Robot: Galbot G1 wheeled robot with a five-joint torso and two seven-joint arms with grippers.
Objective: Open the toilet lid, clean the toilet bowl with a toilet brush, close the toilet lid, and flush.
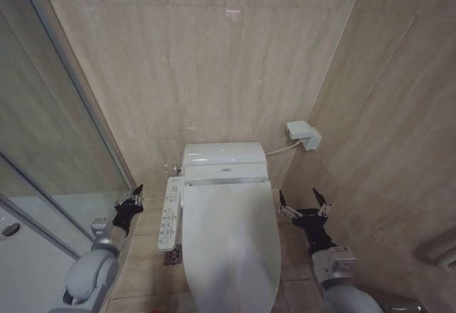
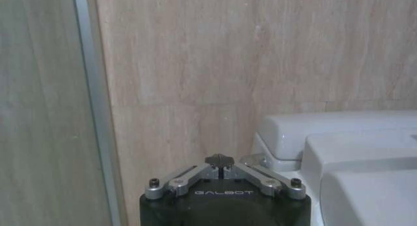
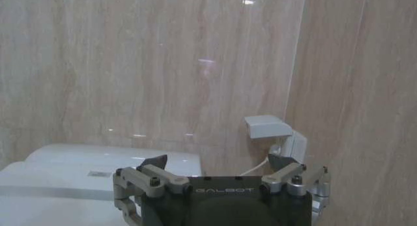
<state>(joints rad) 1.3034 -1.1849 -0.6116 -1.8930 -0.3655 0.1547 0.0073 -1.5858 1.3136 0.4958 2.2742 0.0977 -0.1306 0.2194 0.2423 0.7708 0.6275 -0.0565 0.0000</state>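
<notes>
The large smooth white plastic toilet lid [image 1: 226, 245] lies shut between the left pincer [image 1: 133, 196] and right pincer [image 1: 304, 204], the wall behind it.

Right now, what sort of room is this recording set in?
Almost certainly a small bathroom or toilet stall. A floor toilet with its toilet lid shut fills the middle, a bidet button panel runs along its side, and a glass shower partition stands against the beige tiled walls.
</notes>
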